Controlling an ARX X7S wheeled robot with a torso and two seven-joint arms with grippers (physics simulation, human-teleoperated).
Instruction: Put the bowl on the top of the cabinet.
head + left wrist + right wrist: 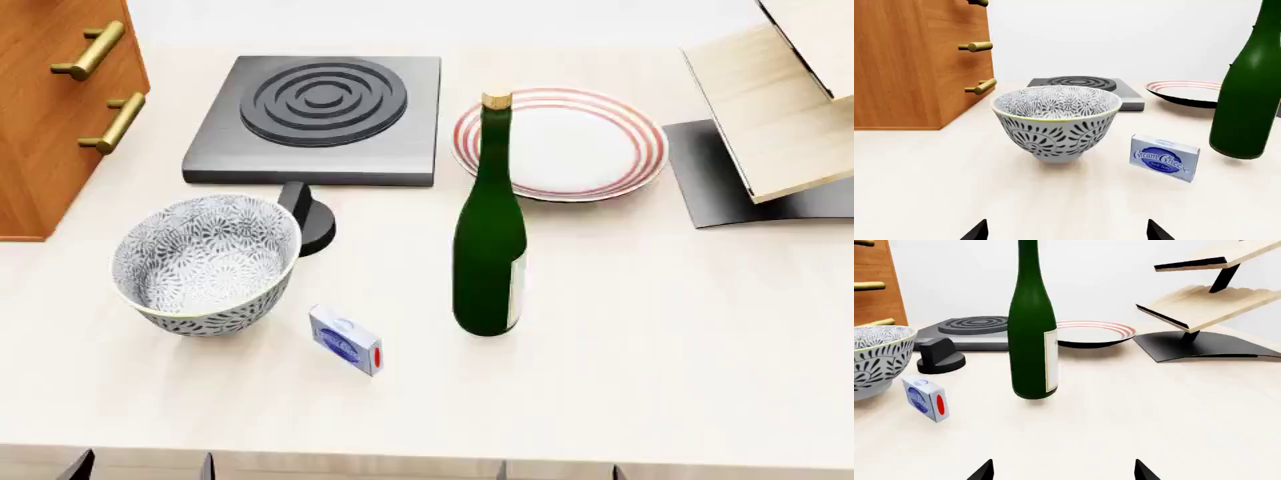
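The bowl point(207, 262), deep and white with a grey-blue floral pattern, stands upright on the pale table just right of the orange-brown cabinet point(54, 110). In the left wrist view the bowl point(1056, 122) sits straight ahead of my left gripper point(1066, 231), a fair way off, with the cabinet point(914, 60) and its brass handles beside it. The left gripper is open and empty, as is my right gripper point(1063, 471), which faces the green bottle point(1033, 330). In the head view both grippers point(143, 467) point(561, 470) barely show at the table's near edge.
A cream cheese box point(346, 340) lies right of the bowl, the green bottle point(490, 225) further right. Behind are a black hob point(320, 110) with a knob point(310, 222), a red-rimmed plate point(567, 140) and a light-wood rack point(781, 100).
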